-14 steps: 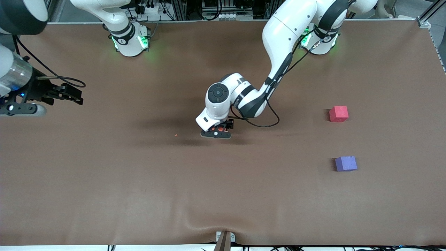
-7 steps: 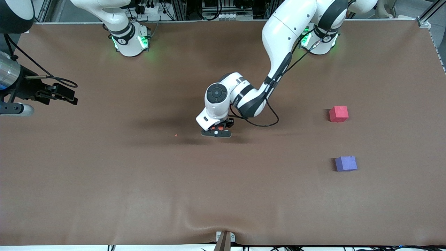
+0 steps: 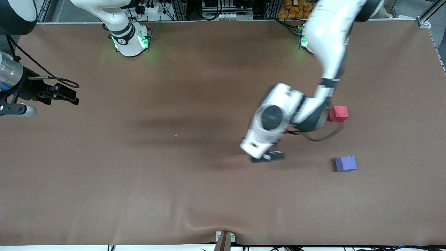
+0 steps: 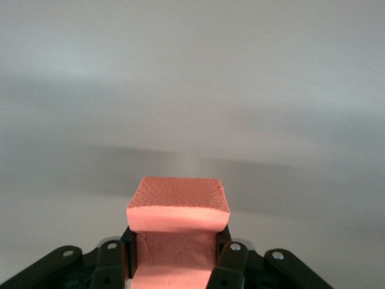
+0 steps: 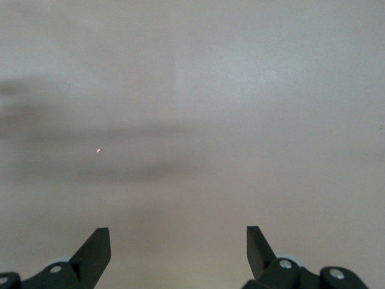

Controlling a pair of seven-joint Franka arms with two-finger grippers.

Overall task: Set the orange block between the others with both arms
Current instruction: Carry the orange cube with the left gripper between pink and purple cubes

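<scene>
In the left wrist view the orange block is pinched between the black fingers of my left gripper, which is shut on it. From the front, the left gripper hangs over the bare mat, and the hand hides the block. It is beside the gap between the red-pink cube and the blue-purple cube, which rest apart near the left arm's end. My right gripper waits over the right arm's end. Its fingers stand wide open with nothing between them.
A tiny orange crumb lies on the brown mat near the middle and also shows in the right wrist view. A metal clamp sits at the table's front edge.
The left gripper closed on the orange block, then swung with it from the table's middle toward the two cubes. The right arm barely moved.
</scene>
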